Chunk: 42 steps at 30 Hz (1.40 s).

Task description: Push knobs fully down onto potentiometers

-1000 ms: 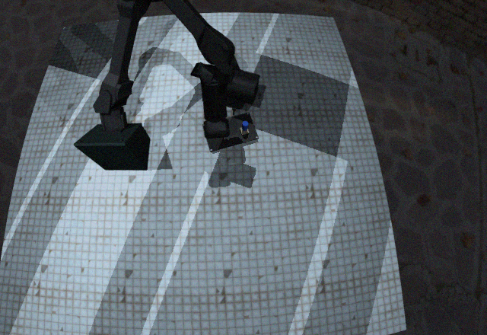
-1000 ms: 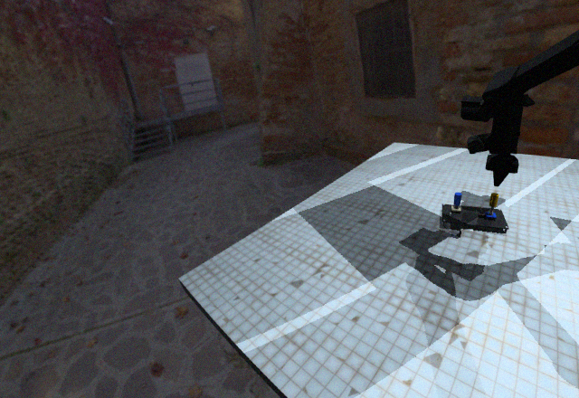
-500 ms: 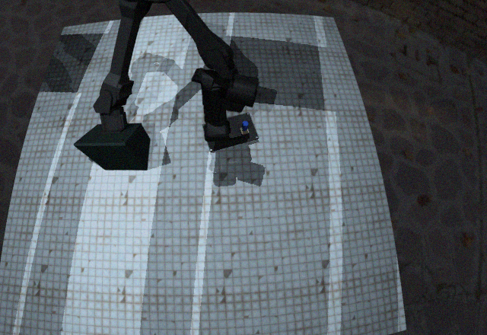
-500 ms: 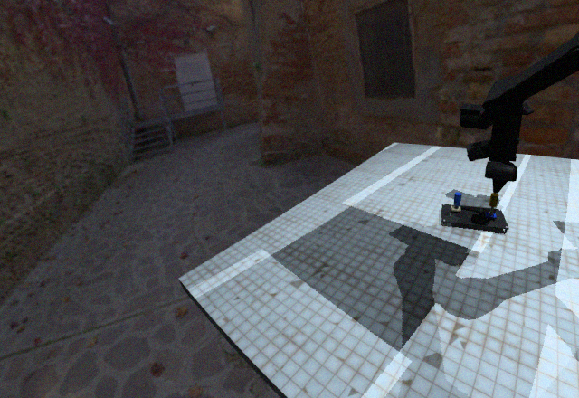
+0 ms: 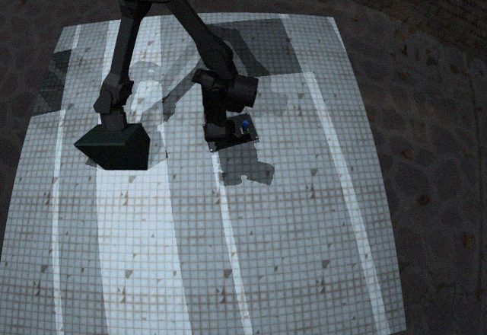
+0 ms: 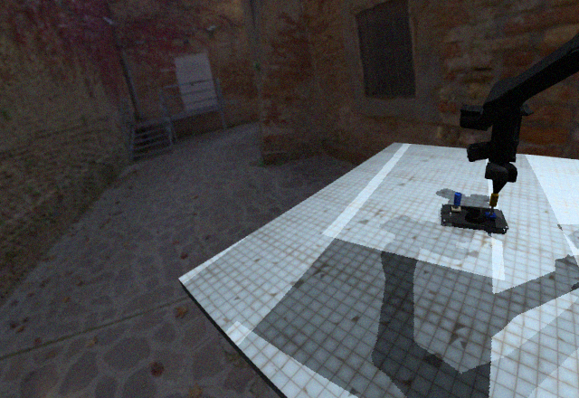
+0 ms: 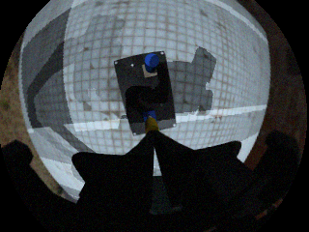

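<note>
The dark circuit board [image 5: 253, 129] [image 6: 460, 220] [image 7: 126, 74] stands on the table. A yellow knob [image 6: 493, 200] [image 7: 152, 125] stands upright over a blue potentiometer [image 6: 489, 214] [image 7: 149, 114], with a length of thin shaft visible between them. A blue knob [image 5: 245, 124] [image 6: 457, 198] [image 7: 152, 61] stands over a beige potentiometer [image 6: 456, 208] [image 7: 148, 73] near the other end; a small gap seems to show below it. My gripper [image 6: 496, 192] [image 7: 153, 133] is shut, tips pointing down at the yellow knob's top and seemingly touching it. The arm hides the yellow knob in the top view.
A dark green angular block [image 5: 122, 150] is at the arm's base, left of the board. A dark, low part [image 7: 145, 96] in the middle of the board is blurred by shadow. The tiled table [image 5: 294, 224] [image 6: 289, 300] carries bright bands and arm shadows.
</note>
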Available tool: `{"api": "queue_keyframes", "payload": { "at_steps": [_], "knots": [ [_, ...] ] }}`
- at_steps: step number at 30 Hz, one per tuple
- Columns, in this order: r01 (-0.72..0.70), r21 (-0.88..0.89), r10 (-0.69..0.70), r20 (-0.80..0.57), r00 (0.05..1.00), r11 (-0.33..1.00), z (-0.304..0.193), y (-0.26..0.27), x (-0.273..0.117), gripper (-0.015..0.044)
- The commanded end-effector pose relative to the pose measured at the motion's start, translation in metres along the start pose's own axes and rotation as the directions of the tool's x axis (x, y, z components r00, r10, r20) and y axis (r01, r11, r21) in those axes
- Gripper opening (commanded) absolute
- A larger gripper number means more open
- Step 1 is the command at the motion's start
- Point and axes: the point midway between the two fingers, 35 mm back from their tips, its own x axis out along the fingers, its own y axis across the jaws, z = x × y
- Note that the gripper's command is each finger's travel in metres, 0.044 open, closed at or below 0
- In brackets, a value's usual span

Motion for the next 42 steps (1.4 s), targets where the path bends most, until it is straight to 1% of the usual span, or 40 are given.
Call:
{"api": "queue_keyframes", "payload": {
  "at_steps": [1,27,42],
  "knots": [
    [-0.005,0.005,0.005,0.002,1.0,1.0,0.0003,0.0005,0.0016,0.0],
    [-0.005,0.005,0.005,0.002,1.0,1.0,0.0003,0.0005,0.0032,0.0],
    [-0.005,0.005,0.005,0.002,1.0,1.0,0.0003,0.0006,0.0107,0.0]
  ]
}}
